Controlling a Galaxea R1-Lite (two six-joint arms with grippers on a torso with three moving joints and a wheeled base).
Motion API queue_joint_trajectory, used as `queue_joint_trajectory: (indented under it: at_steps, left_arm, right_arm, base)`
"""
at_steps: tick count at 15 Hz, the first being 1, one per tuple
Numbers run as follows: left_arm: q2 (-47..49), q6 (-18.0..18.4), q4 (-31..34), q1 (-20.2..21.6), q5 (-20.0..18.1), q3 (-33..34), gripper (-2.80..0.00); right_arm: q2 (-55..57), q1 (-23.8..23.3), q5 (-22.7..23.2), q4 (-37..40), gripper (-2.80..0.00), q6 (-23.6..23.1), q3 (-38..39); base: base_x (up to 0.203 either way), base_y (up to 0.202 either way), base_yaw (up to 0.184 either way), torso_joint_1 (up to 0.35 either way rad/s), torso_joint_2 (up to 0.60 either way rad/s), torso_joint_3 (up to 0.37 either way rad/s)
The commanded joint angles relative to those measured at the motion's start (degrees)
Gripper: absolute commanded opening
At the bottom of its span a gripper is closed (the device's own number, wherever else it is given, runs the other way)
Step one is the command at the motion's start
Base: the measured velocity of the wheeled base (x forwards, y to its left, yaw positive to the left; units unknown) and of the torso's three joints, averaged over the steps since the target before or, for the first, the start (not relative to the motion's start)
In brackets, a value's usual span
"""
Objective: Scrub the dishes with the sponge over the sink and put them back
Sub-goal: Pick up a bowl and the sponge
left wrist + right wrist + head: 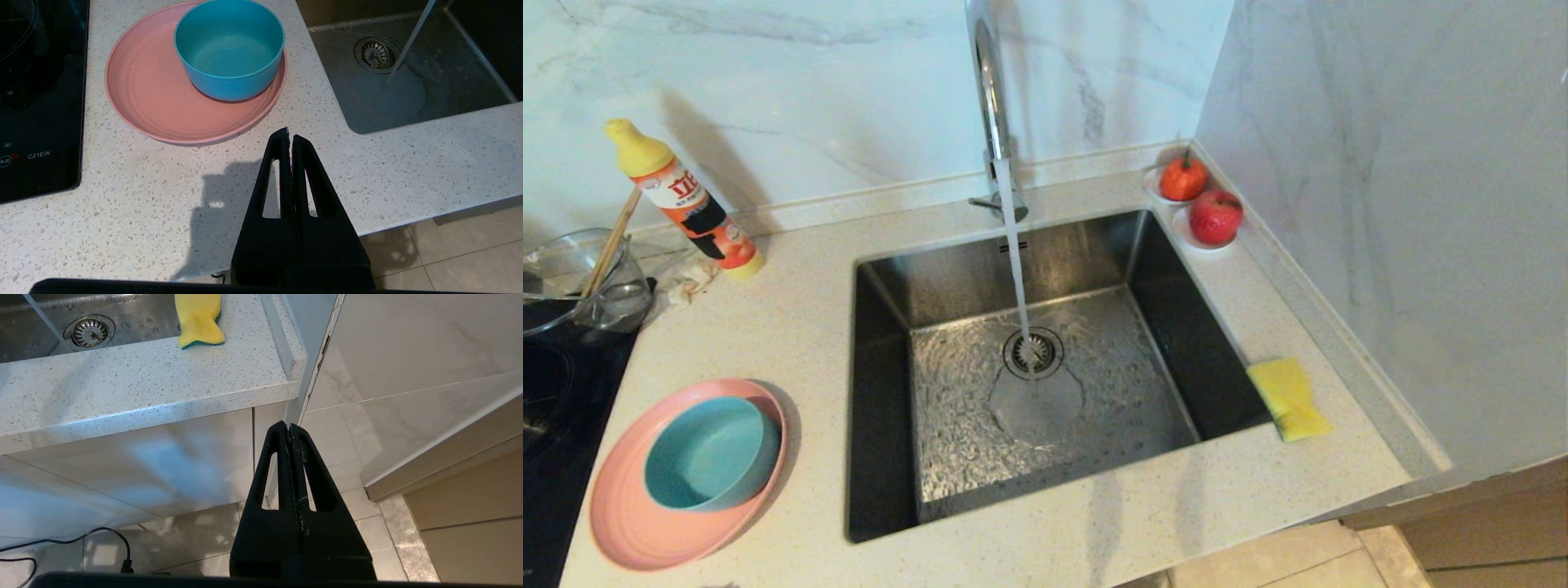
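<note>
The speckled white stone surface [792, 327] surrounds the steel sink [882, 408]. On its left lie the pink plate [629, 523], a tilted detergent bottle [690, 204], a crumpled cloth [690, 282] and a black induction hob [556, 408]. The yellow sponge [1289, 398] rests right of the sink; two small white dishes [1192, 237] sit in the far corner.

The left gripper [289, 136] is matte black plastic: two long tapering fingers, each pierced by a narrow triangular slot, widening into a solid block at the base, with a black curved edge of the wrist housing below it. The right gripper [289, 426] has the same build, its inner seam rough and scuffed pale.
</note>
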Motion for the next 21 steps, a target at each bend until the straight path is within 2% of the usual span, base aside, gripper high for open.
queue_joint_trajectory:
  at_steps: [1, 3, 12, 15, 17, 19, 21]
  left_arm:
    - [0.05, 0.00, -0.02, 0.00, 0.00, 0.01, -2.80]
    - [0.05, 0.00, -0.02, 0.00, 0.00, 0.08, -2.80]
    - [0.05, 0.00, -0.02, 0.00, 0.00, 0.01, -2.80]
    - [0.05, 0.00, -0.02, 0.00, 0.00, 0.01, -2.80]
    - [0.05, 0.00, -0.02, 0.00, 0.00, 0.01, -2.80]
    - [0.05, 0.00, -0.02, 0.00, 0.00, 0.01, -2.80]
    - [0.05, 0.00, -0.02, 0.00, 0.00, 0.01, -2.80]
  right_arm:
    - [-0.07, 0.01, 0.11, 0.10, -2.80, -1.31, 0.00]
    - [-0.07, 0.01, -0.03, 0.05, -2.80, 0.41, 0.00]
    - [-0.07, 0.01, -0.08, 0.00, -2.80, 0.46, 0.00]
    - [-0.07, 0.01, 0.12, 0.34, -2.80, -3.71, 0.00]
    - [-0.07, 0.01, 0.62, -0.38, -2.80, -4.06, -1.04]
    - [-0.07, 0.01, 3.78, 1.62, -2.80, -4.03, -5.36]
    - [0.12, 0.01, 8.27, 7.78, -2.80, -4.05, -12.60]
  base:
    - [0.000, 0.000, 0.000, 0.000, 0.00, 0.000]
    - [0.000, 0.000, 0.000, 0.000, 0.00, 0.000]
    - [0.000, 0.000, 0.000, 0.000, 0.00, 0.000]
    - [0.000, 0.000, 0.000, 0.000, 0.00, 0.000]
    - [0.000, 0.000, 0.000, 0.000, 0.00, 0.000]
    - [0.000, 0.000, 0.000, 0.000, 0.00, 0.000]
    - [0.000, 0.000, 0.000, 0.000, 0.00, 0.000]
